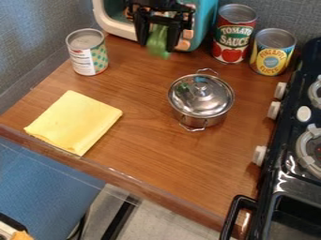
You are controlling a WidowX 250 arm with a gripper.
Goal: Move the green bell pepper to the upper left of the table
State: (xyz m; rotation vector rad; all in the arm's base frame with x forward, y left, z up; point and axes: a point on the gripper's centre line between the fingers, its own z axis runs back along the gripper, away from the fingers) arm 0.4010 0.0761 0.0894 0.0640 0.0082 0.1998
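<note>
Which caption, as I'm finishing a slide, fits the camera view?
Black gripper holding a green bell pepper at the back of a wooden counter, beyond a lidded metal pot.

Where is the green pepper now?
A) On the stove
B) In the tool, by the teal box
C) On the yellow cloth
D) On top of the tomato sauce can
B: the pepper shows between the fingers of the tool, in front of the teal box.

Green bell pepper [159,42]: elongated, roughly upright, held in hand [157,46], near teal appliance [205,21].
</note>
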